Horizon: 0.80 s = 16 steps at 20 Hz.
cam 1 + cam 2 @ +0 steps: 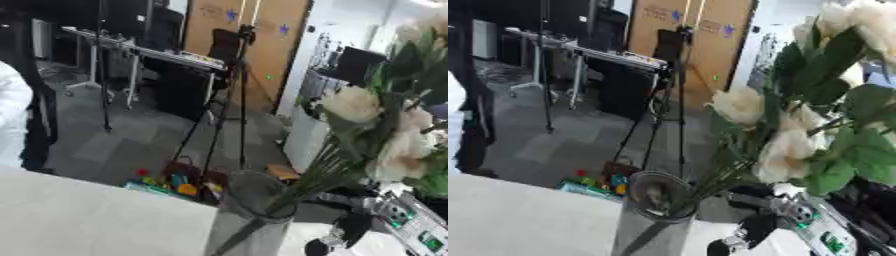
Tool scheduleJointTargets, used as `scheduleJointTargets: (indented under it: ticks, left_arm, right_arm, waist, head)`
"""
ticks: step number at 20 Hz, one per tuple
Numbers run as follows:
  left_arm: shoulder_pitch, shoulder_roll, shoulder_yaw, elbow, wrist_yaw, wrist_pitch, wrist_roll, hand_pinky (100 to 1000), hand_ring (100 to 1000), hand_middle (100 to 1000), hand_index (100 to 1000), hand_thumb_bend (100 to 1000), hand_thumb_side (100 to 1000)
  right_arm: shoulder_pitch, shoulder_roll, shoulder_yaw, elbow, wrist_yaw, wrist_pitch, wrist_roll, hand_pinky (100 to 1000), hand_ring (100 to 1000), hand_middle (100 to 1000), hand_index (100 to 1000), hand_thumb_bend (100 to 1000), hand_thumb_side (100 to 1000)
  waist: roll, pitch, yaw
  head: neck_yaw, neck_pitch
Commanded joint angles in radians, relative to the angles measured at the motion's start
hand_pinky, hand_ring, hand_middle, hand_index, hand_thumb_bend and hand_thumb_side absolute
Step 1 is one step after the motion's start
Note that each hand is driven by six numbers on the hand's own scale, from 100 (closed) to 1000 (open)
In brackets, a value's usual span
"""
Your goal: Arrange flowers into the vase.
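A clear glass vase (251, 197) stands at the far edge of the white table (87, 220), bottom centre. A bunch of cream flowers (785, 150) with green leaves leans to the upper right. Its green stems (306, 185) slant down through the vase's mouth, and their ends show inside the glass. My right hand (354, 227) is a dark shape just right of the vase and below the stems, at the end of a silver forearm (411, 222). The stems and leaves hide how it meets the bunch. My left hand is out of sight.
Behind the table stands a black tripod (229, 100). A box of colourful toys (171, 185) lies on the grey floor at its feet. Something white (13, 115) fills the left edge. Desks and a wooden door lie farther back.
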Motion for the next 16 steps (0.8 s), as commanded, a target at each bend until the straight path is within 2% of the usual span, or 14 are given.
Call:
scheduleJointTargets:
  ticks: [1,11,12,13,16]
  left_arm:
    - [-0.015,0.018,-0.006,-0.017,-0.006,-0.004,0.000,699,671,874,928,326,997]
    - [-0.015,0.030,-0.006,-0.017,-0.008,-0.007,0.001,700,671,875,928,325,996]
    - [-0.016,0.030,-0.007,-0.017,-0.007,-0.009,0.002,699,674,876,928,334,985]
    - [-0.013,0.032,-0.004,-0.017,-0.006,-0.009,0.005,699,674,876,928,335,985]
    - [-0.007,0.033,0.002,-0.017,-0.004,-0.007,0.010,699,676,877,930,342,977]
  right_arm:
    - [-0.005,-0.057,-0.022,-0.008,-0.016,-0.331,0.331,1000,1000,1000,1000,696,877]
    - [0.058,-0.093,-0.054,-0.014,-0.041,-0.331,0.331,1000,1000,1000,1000,694,878]
    - [0.064,-0.099,-0.060,-0.010,-0.045,-0.331,0.331,1000,1000,1000,1000,758,882]
    - [0.079,-0.108,-0.066,-0.007,-0.054,-0.331,0.331,1000,1000,1000,1000,682,885]
    - [0.137,-0.138,-0.082,-0.025,-0.090,-0.331,0.331,1000,1000,1000,1000,675,880]
  waist:
    - [0.010,-0.019,0.000]
    - [0.010,-0.024,0.005]
    - [0.013,-0.030,0.000]
    - [0.021,-0.040,-0.011]
    - [0.044,-0.067,-0.030]
  head:
    - [-0.004,0.000]
    - [-0.009,0.027]
    - [-0.010,0.046]
    - [-0.009,0.068]
    - [-0.005,0.110]
